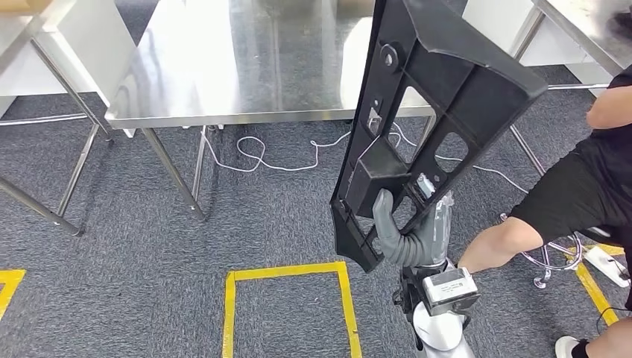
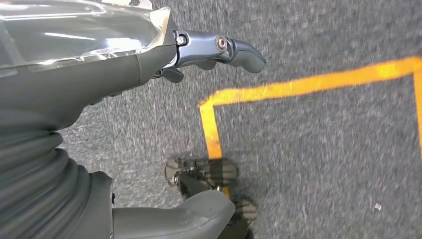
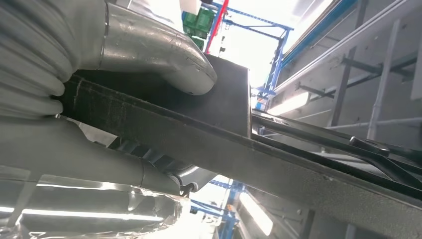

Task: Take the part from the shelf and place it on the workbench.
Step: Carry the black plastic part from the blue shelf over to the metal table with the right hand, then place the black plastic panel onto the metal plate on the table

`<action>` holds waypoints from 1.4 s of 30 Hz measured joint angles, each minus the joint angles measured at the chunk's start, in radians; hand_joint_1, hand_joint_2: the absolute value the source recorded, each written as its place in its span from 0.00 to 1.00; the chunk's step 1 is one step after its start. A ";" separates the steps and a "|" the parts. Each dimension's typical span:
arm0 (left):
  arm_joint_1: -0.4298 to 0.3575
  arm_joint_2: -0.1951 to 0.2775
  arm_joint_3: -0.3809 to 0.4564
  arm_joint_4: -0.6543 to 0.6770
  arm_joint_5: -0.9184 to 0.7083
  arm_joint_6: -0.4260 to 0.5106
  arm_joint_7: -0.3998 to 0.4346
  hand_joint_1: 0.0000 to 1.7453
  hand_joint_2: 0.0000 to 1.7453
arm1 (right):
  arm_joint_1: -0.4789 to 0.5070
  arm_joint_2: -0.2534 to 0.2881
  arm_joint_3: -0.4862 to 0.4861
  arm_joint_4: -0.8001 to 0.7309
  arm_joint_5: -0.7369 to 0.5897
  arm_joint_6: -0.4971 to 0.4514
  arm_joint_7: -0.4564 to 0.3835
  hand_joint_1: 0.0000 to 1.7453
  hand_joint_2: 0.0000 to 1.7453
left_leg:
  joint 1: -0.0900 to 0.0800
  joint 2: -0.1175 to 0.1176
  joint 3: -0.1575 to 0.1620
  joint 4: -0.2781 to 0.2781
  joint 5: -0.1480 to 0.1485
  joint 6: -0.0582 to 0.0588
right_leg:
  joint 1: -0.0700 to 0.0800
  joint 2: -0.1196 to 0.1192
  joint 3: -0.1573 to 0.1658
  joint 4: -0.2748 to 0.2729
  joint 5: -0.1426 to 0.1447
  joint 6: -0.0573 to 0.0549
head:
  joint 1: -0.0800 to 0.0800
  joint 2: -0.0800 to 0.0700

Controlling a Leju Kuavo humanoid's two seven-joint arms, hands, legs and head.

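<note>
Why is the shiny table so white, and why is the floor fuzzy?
Head view: lamps glare off the steel workbench, bleaching it white. Left wrist view: grey carpet and yellow floor tape smear with motion blur. Right wrist view: bright ceiling light silhouettes the long black plastic part.

Right hand [image 1: 414,231] raised, thumb and fingers clamped around long black plastic part [image 1: 425,112]. Left hand [image 2: 149,69] hanging, fingers loosely extended, holding nothing.

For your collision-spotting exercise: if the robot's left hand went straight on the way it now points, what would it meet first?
Probably the grey carpet. In the left wrist view the left hand hangs empty, its fingers pointing at the floor near the yellow tape line. Nothing shows in between, though depth is unclear.
</note>
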 joint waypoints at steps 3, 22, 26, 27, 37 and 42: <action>-0.002 0.002 0.000 -0.001 -0.003 0.000 -0.002 0.00 1.00 | -0.002 0.001 -0.002 0.000 0.000 -0.001 -0.001 1.00 1.00 | 0.009 0.005 -0.038 0.086 -0.042 -0.023 | -0.015 0.000 0.026 -0.018 -0.006 -0.019 | -0.004 0.000; -0.001 0.005 0.005 0.001 0.000 -0.002 -0.008 0.00 1.00 | -0.013 -0.001 -0.007 0.004 -0.003 -0.001 -0.001 1.00 1.00 | 0.032 0.009 -0.027 -0.007 0.052 0.006 | -0.015 0.000 -0.097 0.283 -0.163 0.041 | 0.001 0.000; 0.000 0.003 0.014 0.001 0.001 -0.003 -0.013 0.00 1.00 | -0.015 -0.002 -0.007 0.006 -0.004 -0.001 0.000 1.00 1.00 | 0.022 0.002 0.005 -0.006 0.023 0.005 | -0.003 -0.003 -0.062 0.086 -0.033 0.044 | 0.002 0.000; -0.001 0.002 0.015 0.001 0.001 -0.003 -0.013 0.00 1.00 | -0.016 -0.002 -0.006 0.007 -0.004 -0.001 0.001 1.00 1.00 | 0.019 0.001 0.010 -0.006 0.015 0.001 | 0.002 -0.004 -0.047 0.037 -0.010 0.034 | 0.003 0.000; -0.002 0.004 0.025 0.001 0.006 -0.010 -0.019 0.00 1.00 | -0.024 0.000 -0.003 0.016 -0.009 -0.002 0.002 1.00 1.00 | 0.027 0.017 -0.159 0.264 -0.083 -0.042 | -0.011 0.001 0.025 -0.017 0.001 -0.022 | -0.009 0.000; -0.002 0.008 0.025 0.000 0.007 -0.010 -0.020 0.00 1.00 | -0.025 0.000 0.000 0.020 -0.009 -0.002 0.002 1.00 1.00 | 0.012 0.016 -0.108 0.037 0.071 -0.006 | 0.003 0.005 0.061 -0.020 -0.027 -0.019 | -0.005 0.000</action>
